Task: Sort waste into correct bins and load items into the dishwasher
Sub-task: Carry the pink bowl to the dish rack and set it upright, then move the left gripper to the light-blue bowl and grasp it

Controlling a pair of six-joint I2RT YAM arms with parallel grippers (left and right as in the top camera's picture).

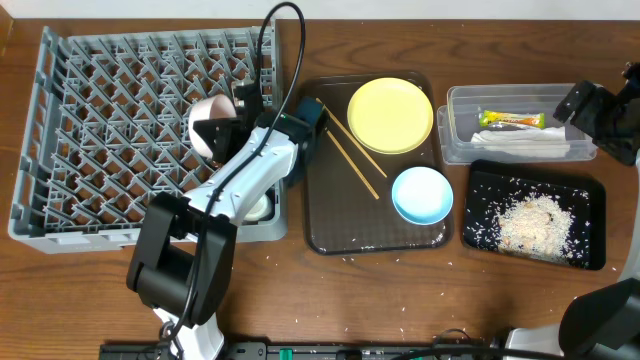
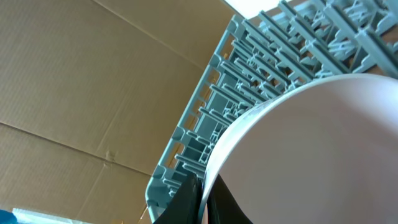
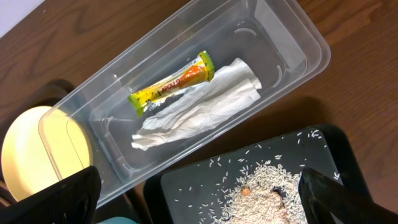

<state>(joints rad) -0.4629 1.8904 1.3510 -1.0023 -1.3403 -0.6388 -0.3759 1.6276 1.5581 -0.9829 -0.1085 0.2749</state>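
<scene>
Overhead: dish rack (image 1: 110, 130) on wooden table (image 1: 90, 290)

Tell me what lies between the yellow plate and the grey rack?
Overhead view: wooden chopsticks on the brown tray, and the robot's left arm stretched over the rack.

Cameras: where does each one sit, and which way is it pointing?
Overhead: above the table, looking down on rack, brown tray, tub and black tray; left arm, right arm show.
Left wrist: over the rack, looking along the white bowl gripped in the left hand.
Right wrist: above the tub, looking down at sachet, paper and rice; right hand open, fingers at the corners.
Overhead and right wrist share tub, rice and plate.
</scene>
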